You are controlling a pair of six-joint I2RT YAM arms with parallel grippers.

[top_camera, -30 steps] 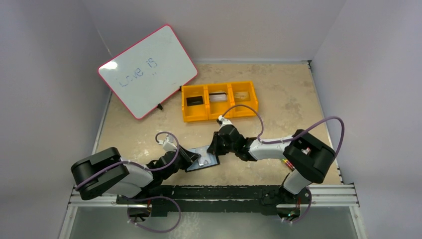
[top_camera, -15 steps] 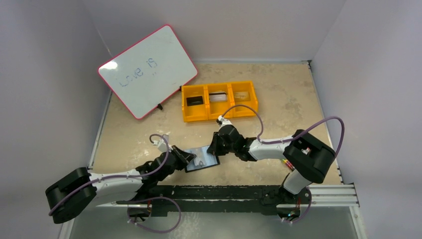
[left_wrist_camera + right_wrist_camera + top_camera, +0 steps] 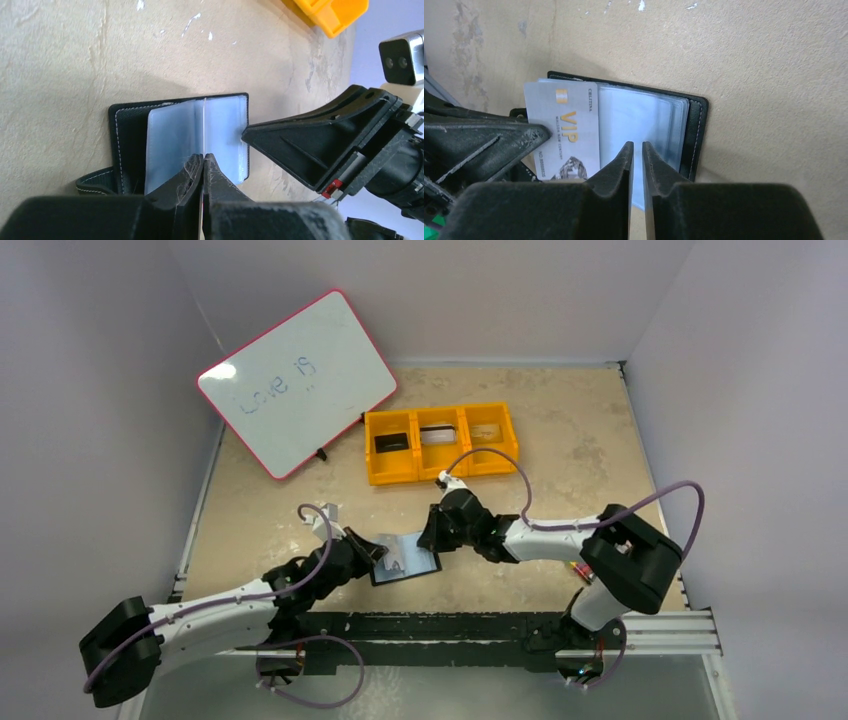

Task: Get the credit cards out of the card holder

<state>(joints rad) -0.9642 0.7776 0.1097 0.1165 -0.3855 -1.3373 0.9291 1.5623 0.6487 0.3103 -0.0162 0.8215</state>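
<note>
Black card holder point(image 3: 696, 130) open, VIP card point(image 3: 566, 135) on sleeves point(image 3: 644, 115); orange tray point(image 3: 441, 476) holds cards point(image 3: 393, 442).

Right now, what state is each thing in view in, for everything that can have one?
card holder, lying open, inside facing up.
VIP card, sticking out past the card holder's edge, pinched.
left tool, shut on the VIP card.
right tool, shut, tip over the open card holder.
orange tray, all three compartments occupied.
whiteboard, propped at a tilt, written on.

Card point(image 3: 561, 132): "VIP"; whiteboard point(image 3: 297, 383): prob. "Love is"
</note>
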